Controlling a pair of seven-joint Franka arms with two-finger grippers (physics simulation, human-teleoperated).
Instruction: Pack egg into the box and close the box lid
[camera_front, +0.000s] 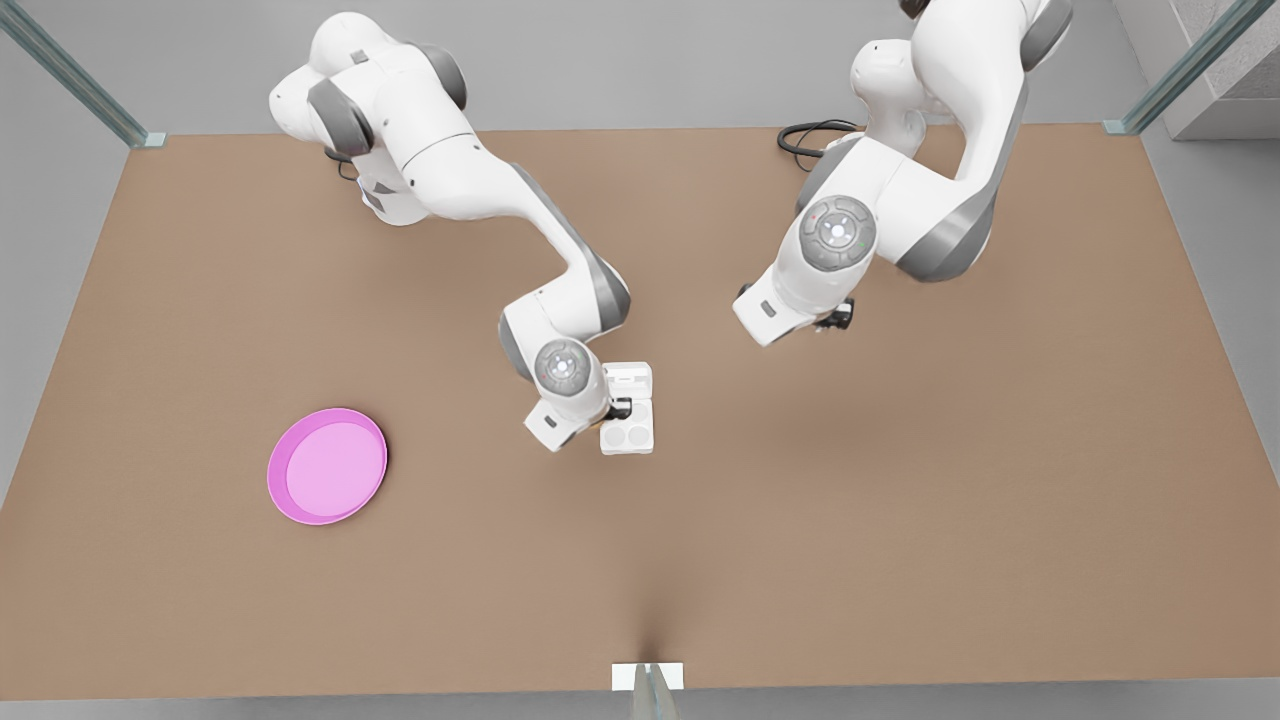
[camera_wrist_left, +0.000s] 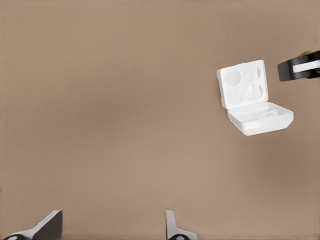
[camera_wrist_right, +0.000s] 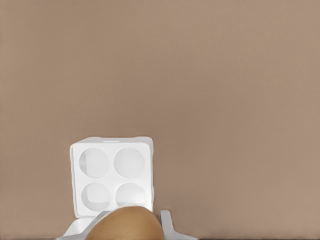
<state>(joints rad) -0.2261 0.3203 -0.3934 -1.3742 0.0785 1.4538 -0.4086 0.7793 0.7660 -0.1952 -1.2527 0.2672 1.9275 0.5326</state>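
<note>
Now the right pincer (camera_front: 622, 408) hangs right above the box (camera_front: 628, 437), close to the middle of the brown worktop (camera_front: 900, 500) in the front view. Its fingers (camera_wrist_right: 167, 225) are clamped on the egg (camera_wrist_right: 125, 224), which is tan and sits between them in the right wrist view, just over the edge of the tray. The box is white and lies open on the worktop. All four round cups of the tray are bare, and the box lid (camera_front: 628, 381) stands open, tilted back, on the side away from the camera in the front view.

The left pincer (camera_front: 833, 318) waits well apart from the box, toward the front view's right and higher above the worktop. Its fingers (camera_wrist_left: 172, 227) stand apart and hold nothing. In the left wrist view the open box (camera_wrist_left: 252, 97) is seen farther off.

A round pink plate (camera_front: 327, 466) lies on the worktop toward the front view's left, well apart from the box.
</note>
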